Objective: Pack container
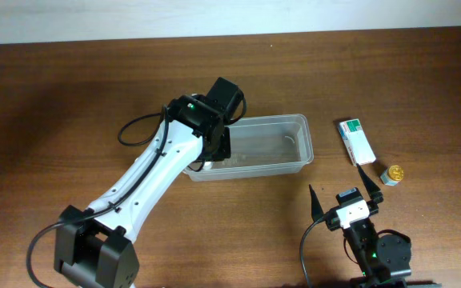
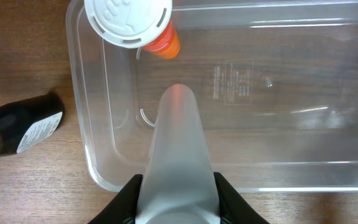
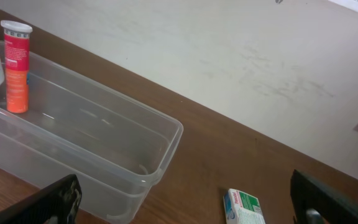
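Left arm (image 1: 146, 180): mine, stretched forward, wrist tipped down. Left gripper (image 2: 176, 106): jaws closed on an object. Right arm (image 1: 374, 250): folded low. Right gripper (image 1: 338, 186): jaws spread wide.

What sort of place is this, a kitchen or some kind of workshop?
Probably a robotics lab bench, not a kitchen: a left arm and right arm sit at a wooden table by a plain white wall, with a clear container and a carton on it.
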